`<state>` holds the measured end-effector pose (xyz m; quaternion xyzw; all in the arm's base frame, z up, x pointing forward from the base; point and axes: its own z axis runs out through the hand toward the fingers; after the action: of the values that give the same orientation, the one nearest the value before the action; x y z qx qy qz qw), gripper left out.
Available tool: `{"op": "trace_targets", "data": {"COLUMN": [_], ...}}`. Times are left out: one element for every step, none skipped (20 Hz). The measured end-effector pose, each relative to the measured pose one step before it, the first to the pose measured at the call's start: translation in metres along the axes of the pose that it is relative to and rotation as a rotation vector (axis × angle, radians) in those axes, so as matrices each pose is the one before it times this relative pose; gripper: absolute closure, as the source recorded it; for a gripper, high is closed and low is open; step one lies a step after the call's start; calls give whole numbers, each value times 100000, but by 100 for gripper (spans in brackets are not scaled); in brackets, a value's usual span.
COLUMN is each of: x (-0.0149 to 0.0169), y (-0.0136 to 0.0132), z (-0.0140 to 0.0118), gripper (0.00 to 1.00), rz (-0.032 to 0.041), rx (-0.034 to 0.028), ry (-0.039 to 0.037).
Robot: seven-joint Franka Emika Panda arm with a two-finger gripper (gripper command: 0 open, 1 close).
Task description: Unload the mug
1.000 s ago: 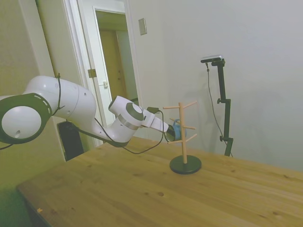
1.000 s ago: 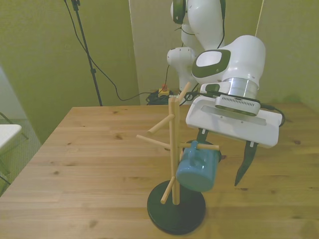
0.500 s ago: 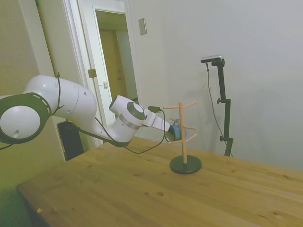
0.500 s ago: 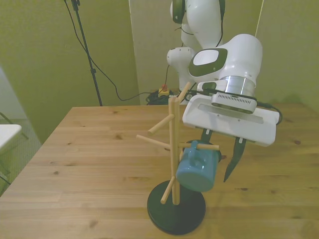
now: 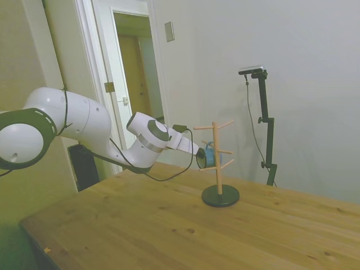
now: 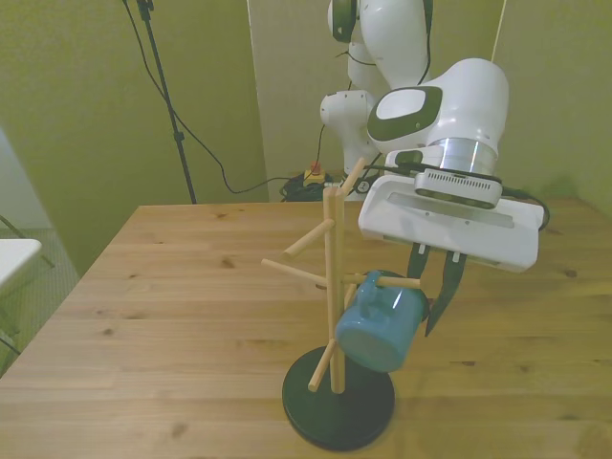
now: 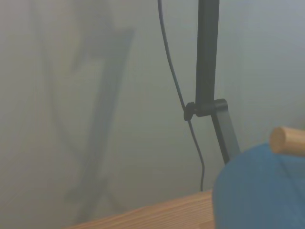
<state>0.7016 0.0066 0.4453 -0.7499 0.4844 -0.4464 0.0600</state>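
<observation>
I see the small light-blue enamel mug [image 6: 380, 325] hanging by its loop handle on a side peg of the wooden mug tree [image 6: 331, 287], tilted, body just beside the tree's post on the front view's right. The tree stands on a round black base [image 6: 338, 409] on the wooden worktop [image 6: 172, 316]. The white arm's gripper [image 6: 435, 287] is at the mug: jaws narrowed, the two dark fingers [image 6: 448, 287] close together at the mug's far edge, on the side away from the post. From the front view I read that as pinching the mug wall, but the contact itself is partly hidden behind the mug. In the side view the mug [image 5: 209, 157] sits between the gripper [image 5: 201, 158] and the tree post [image 5: 216, 163], with the arm stretched nearly level toward the tree, well above the worktop [image 5: 169, 225]. The wrist view is blurry: a blue blob of the mug [image 7: 259, 191], the round end of a wooden peg [image 7: 287, 141] touching its top, and a strip of worktop [image 7: 157, 214] below. Other pegs on the tree are bare.
</observation>
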Motion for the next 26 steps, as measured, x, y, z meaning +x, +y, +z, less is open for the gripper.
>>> {"op": "trace_targets", "data": {"x": [-35,-19,-35,-65,5,-21,-51,-72,-57,2,-4,23,88,134,143,139,82,-70,-262,-417,-593,-742,-828,-1038,-1213,-1368], "y": [92,37,32,2,-50,-39,9,37,-22,-63,-37,-26,-59,-70,-100,-165,-213,-240,-285,-300,-457,-587,-646,-706,-681,-563], "z": [-107,-205,-155,-188,-227,-186,-234,-200,-277,-305,-362,-360,-383,-376,-376,-377,-314,-190,-115,-15,27,82,150,109,12,-125], "gripper": [100,100,100,100,100,100,100,100,100,100,100,100,100,100,100,100,100,100,100,100,100,100,100,100,100,100], "rz": [92,12,-31,-43,19,-12,-14,-39,-15,50,119,216,227,185,191,206,375,389,296,15,-39,268,372,4,-357,-1058], "rx": [-49,149,50,107,204,158,109,64,260,345,404,505,535,453,469,504,493,439,393,286,335,167,-19,-83,-12,-78], "ry": [-172,-181,-146,-168,-67,-92,-168,-194,-189,-95,-176,-206,-88,30,61,109,-38,-270,-533,-615,-757,-1077,-1212,-1579,-2165,-2515]}}
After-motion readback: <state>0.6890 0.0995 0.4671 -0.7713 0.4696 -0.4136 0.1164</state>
